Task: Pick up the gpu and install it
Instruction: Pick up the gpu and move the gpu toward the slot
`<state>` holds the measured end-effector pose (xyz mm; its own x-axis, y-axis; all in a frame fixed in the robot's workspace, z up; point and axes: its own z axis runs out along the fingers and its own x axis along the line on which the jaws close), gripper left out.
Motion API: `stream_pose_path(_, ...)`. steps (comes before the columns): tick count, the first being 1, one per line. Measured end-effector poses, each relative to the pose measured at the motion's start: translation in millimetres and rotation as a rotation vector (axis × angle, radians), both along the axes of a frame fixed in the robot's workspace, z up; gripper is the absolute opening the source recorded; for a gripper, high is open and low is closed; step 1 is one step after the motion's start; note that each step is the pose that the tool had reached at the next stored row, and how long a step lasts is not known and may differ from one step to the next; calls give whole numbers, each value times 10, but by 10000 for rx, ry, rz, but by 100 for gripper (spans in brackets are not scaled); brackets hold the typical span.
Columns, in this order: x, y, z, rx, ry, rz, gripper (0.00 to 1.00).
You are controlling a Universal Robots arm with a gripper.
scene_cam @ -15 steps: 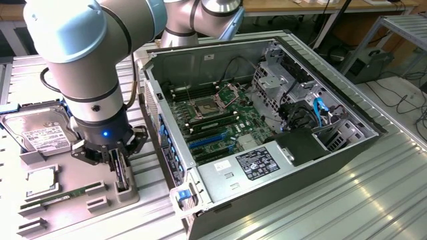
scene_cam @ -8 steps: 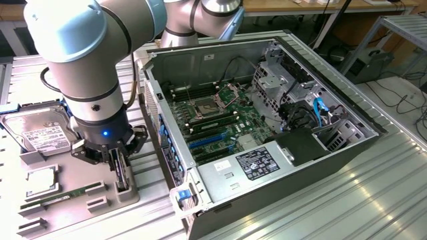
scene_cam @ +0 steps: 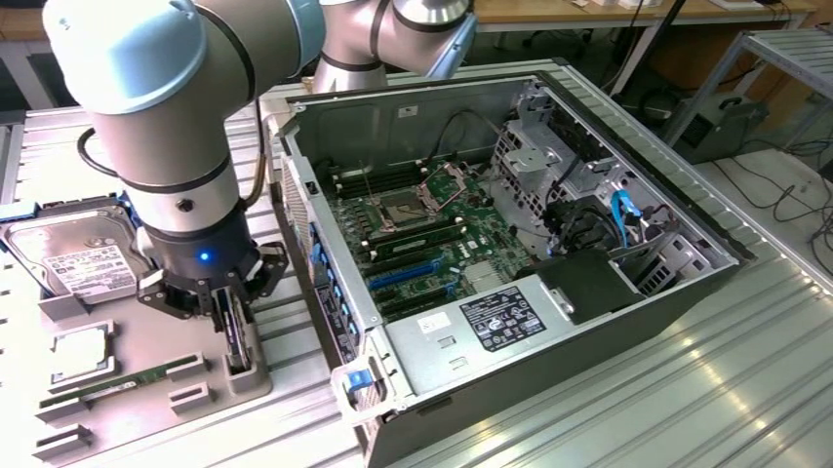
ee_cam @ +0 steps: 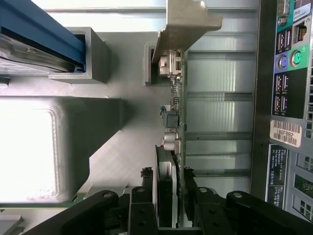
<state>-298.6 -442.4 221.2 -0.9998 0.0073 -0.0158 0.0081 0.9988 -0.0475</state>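
gpu (scene_cam: 236,336) on edge in tray (scene_cam: 143,322) slot, just beside case (scene_cam: 651,322) | gripper (scene_cam: 221,307) on it, fingers (ee_cam: 146,183) one each side, pinching its faces | exterior view: card upright, foot in the slot, hard drive (scene_cam: 78,258) on same tray | wrist view: silver bracket (ee_cam: 188,19) at card's end away from fingers, case ports (ee_cam: 288,63) alongside
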Motion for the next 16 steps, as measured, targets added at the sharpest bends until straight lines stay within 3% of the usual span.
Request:
stream_pose_path(5, 0, 10, 52, -115, 0, 0, 36)
stream_pose_path(10, 0, 15, 50, -122, 0, -1, 36)
stream_pose_path(13, 0, 68, 49, -164, 1, 0, 36)
stream_pose_path(16, 0, 79, 47, -184, 1, 2, 36)
